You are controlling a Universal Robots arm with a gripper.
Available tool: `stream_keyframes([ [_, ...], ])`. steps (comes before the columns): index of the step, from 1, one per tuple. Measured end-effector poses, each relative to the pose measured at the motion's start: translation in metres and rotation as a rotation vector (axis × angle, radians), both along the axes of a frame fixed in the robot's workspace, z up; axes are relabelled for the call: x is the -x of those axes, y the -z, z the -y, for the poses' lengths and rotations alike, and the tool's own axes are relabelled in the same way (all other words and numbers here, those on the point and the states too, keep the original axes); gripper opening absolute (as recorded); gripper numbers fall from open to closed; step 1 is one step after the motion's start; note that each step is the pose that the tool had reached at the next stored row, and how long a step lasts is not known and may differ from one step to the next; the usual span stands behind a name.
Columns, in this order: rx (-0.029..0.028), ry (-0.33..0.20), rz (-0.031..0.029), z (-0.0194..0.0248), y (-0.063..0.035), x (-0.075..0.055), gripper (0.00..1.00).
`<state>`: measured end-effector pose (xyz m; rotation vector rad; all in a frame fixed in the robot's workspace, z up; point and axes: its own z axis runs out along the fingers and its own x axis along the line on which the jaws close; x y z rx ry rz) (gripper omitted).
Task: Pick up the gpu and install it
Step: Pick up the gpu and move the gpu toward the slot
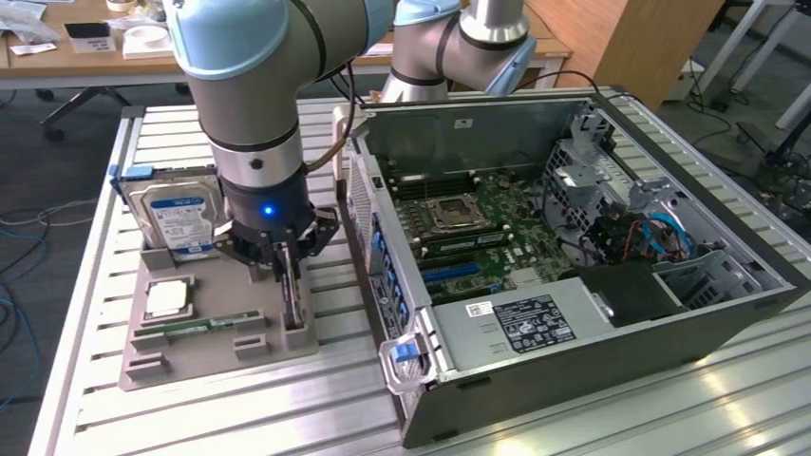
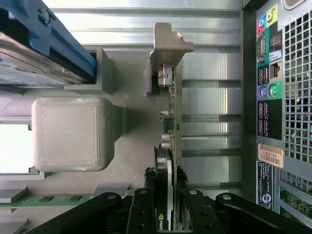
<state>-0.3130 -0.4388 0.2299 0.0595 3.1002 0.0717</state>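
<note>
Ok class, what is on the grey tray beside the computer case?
A hard drive, a processor, a memory stick, and the gpu standing on edge, gripped by the pincer. The arm hides part of the tray behind it.

A: Can you see the whole gpu (image 2: 171,117) from the wrist?
B: No. Your gripper (image 2: 164,178) covers its near end, and the picture's edge cuts the rest.
A: The drive (image 2: 34,53)?
B: Cropped by the edge too. And the case sticker (image 2: 270,155) is small, but you can mostly read it.
</note>
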Motion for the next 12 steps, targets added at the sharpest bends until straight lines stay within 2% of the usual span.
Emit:
stream_keyframes([
  [5, -0.0001, 0.000, 0.0000, 0.0000, -0.0026, 0.000, 0.27],
  [12, -0.0002, 0.000, 0.0001, 0.0000, -0.0163, 0.000, 0.27],
])
